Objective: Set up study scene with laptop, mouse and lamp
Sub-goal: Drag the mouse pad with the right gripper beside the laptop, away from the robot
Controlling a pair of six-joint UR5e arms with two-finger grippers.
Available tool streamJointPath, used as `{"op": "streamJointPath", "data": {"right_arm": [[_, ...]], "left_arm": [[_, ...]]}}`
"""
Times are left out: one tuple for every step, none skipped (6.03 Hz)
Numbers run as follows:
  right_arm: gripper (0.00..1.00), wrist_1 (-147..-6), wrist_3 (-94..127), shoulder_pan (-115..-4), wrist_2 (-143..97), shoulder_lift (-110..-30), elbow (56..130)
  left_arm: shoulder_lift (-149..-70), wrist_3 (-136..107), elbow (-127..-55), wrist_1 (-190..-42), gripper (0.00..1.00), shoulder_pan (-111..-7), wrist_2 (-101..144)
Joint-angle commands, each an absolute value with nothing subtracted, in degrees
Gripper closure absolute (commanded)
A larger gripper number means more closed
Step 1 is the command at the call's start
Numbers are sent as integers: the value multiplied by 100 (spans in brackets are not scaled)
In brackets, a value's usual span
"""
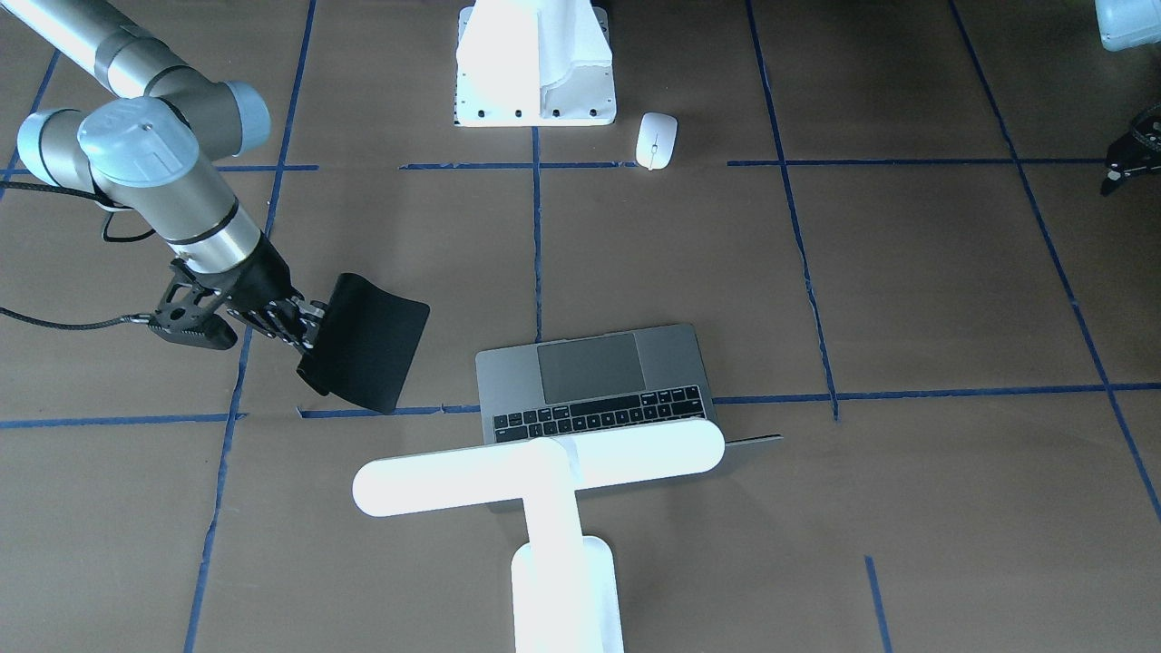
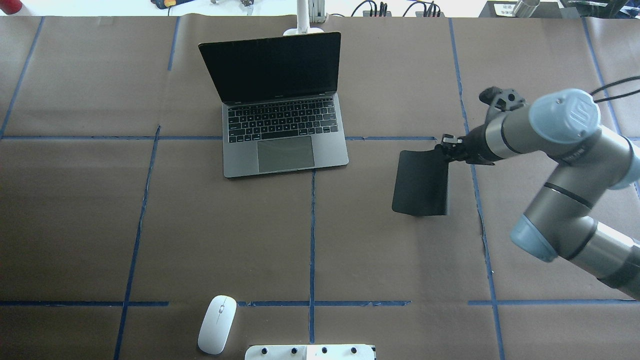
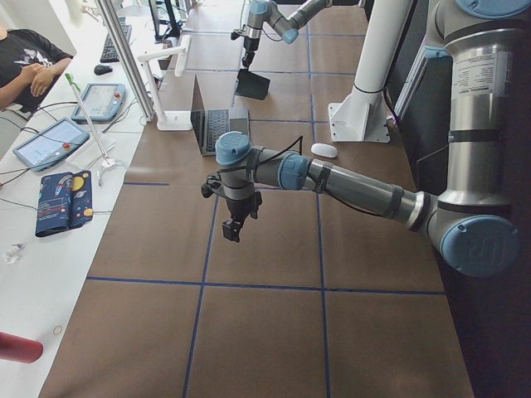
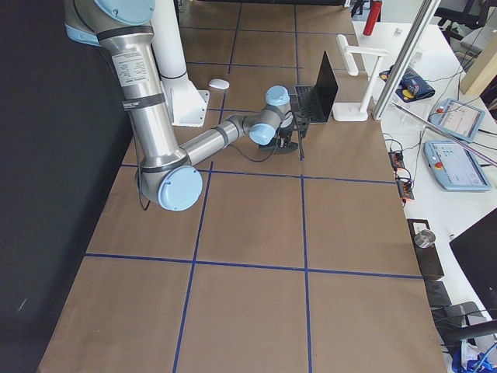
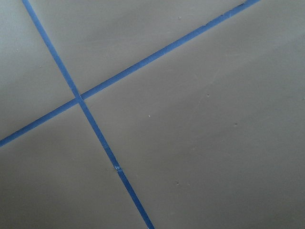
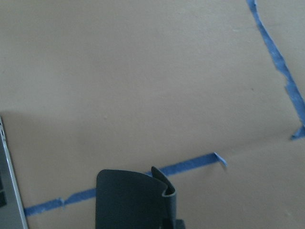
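Laptop (image 2: 285, 125) stands open on the brown paper-covered table (image 2: 400, 260), at the side far from the robot. Its dark screen is upright and its keyboard and trackpad face the robot, as a person studying would want it. The white lamp (image 1: 535, 462) stands just behind the screen with its long bar head reaching toward the laptop, so the light would fall on the keys. The small white mouse (image 2: 217, 324) lies well apart from both, close to the robot and just beside the white pedestal (image 1: 535, 63). It looks not yet set in its working place.

The right gripper (image 1: 310, 328) is off to the laptop's side, on the robot's right. Its jaws are closed on one edge of a black mat (image 2: 420, 182). That pinched edge curls upward while the rest of the mat slopes down toward the table; whether its low edge touches the paper cannot be told. The mat is probably meant as a pad for the mouse, which would explain why it is held next to the laptop.

The laptop is near these jaws but clear of them, with bare paper between. The left gripper (image 3: 235, 224) hangs over bare table far from every object, holding nothing that can be seen; how far its jaws are parted cannot be told
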State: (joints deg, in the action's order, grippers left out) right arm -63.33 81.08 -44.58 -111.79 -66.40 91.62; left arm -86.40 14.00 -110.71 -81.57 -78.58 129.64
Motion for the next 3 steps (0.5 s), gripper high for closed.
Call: {"op": "streamJointPath", "data": {"right_arm": [[100, -6381, 8147, -4579, -11162, -5656, 8074], [100, -6346, 8165, -4588, -11153, -5103, 7390], [100, -6337, 8165, -4605, -11153, -4871, 7104]], "left_arm": [[-8657, 1389, -11065, -8156, 0, -7849, 12964], [-8666, 1310, -11074, -8156, 0, -7849, 12981], [-8666, 1292, -11074, -8156, 0, -7849, 13034]]}}
